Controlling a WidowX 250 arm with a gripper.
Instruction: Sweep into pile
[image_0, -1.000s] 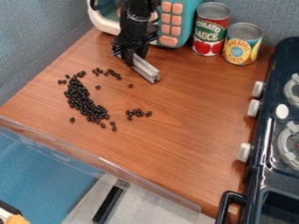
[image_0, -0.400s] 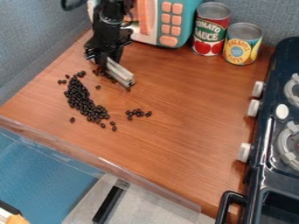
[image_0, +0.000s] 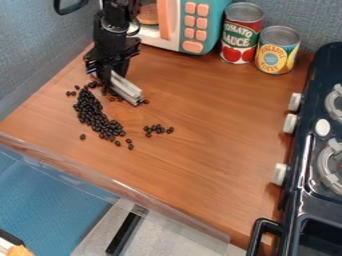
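The black gripper hangs over the upper left of the wooden counter, holding a pale grey bar that slants down to the right. Dark beans form a long curved heap just below and left of the bar. A few beans lie right by the bar, one of them at its lower right end, and the bar partly hides others. Apart from the heap, a small cluster of beans lies to the right, and single beans are scattered around the heap's lower end.
A teal and white toy microwave stands at the back, with a tomato sauce can and a pineapple can to its right. The dark stove borders the counter's right side. A clear raised edge runs along the front.
The gripper and bar have moved left toward the bean heap. Some beans above the heap are now partly covered, and the bean that lay apart on the right has shifted slightly left.
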